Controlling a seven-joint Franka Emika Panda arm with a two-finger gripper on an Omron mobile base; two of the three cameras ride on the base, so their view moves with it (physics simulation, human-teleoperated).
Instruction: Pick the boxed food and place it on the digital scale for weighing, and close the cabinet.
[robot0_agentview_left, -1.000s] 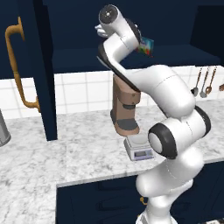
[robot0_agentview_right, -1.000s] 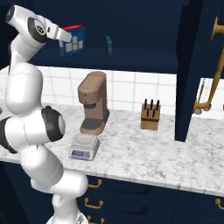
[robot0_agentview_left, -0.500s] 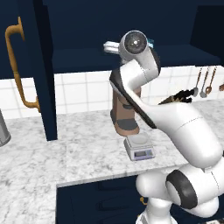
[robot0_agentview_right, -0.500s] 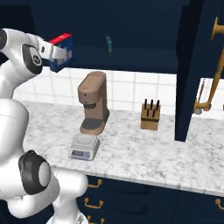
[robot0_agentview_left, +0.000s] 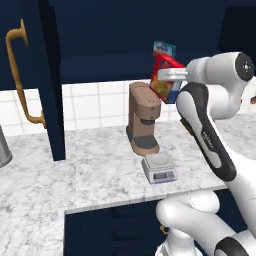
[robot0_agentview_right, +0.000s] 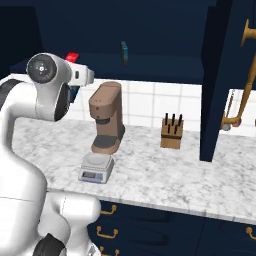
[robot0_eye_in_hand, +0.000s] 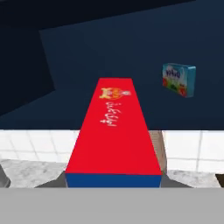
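Gripper clamped on the boxed food, now swung lower, just above the coffee machine, digital scale below, cabinet doors unchanged, open.

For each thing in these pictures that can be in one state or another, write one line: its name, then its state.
boxed food: gripped, held in the air above the counter, not on the scale.
claw: shut on the boxed food.
digital scale: plate bare.
cabinet: doors open.
light-blue and green box: standing inside the open cabinet.
coffee machine: upright behind the scale.
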